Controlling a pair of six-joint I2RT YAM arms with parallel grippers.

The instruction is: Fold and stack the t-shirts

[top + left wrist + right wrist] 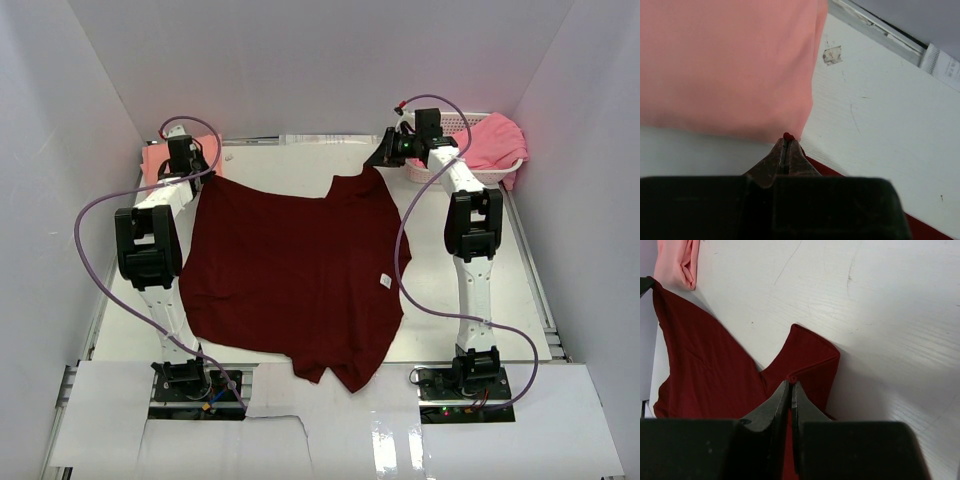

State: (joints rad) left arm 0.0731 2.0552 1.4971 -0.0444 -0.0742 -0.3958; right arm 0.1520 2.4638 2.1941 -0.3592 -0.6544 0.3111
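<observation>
Plain pale walls [320, 60] enclose a white table [520, 300] on three sides.

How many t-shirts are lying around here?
3: a maroon t-shirt spread across the middle, a salmon-peach t-shirt at the far left corner, a pink t-shirt in the white basket far right. The basket may hide more.

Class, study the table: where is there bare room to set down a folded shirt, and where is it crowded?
Free: the table strip between the maroon shirt and the back wall; also right of that shirt, around the right arm. Crowded: far corners, with the salmon shirt and basket.
</observation>
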